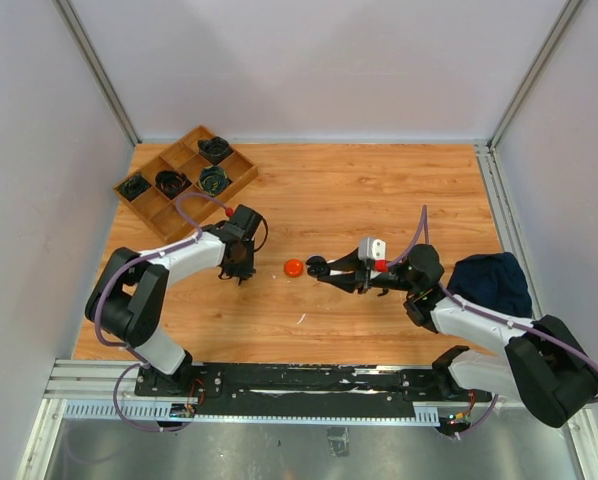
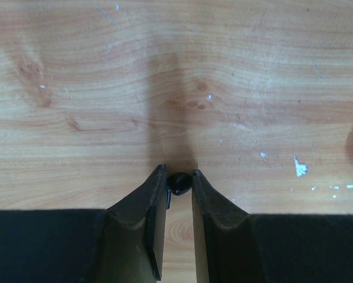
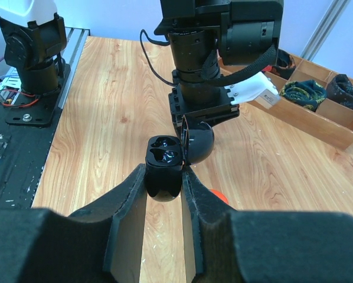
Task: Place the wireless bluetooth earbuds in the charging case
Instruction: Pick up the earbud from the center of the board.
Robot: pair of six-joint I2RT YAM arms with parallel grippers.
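Observation:
My left gripper [image 1: 241, 274] points down at the wooden table and is shut on a tiny black earbud [image 2: 179, 182], pinched between its fingertips [image 2: 177, 173] just at the table surface. My right gripper [image 1: 326, 270] is shut on a black charging case [image 3: 163, 172], held above the table with its lid [image 3: 198, 142] swung open and two empty sockets facing up. In the top view the case [image 1: 316, 266] is to the right of the left gripper. An orange-red round case [image 1: 293, 267] lies on the table between them; it also shows in the right wrist view [image 3: 219, 196].
A wooden compartment tray [image 1: 187, 180] holding dark rolled-up cloths stands at the back left. A dark blue cloth [image 1: 491, 282] lies at the right edge. The left arm [image 3: 212, 71] stands close behind the held case in the right wrist view. Side walls enclose the table.

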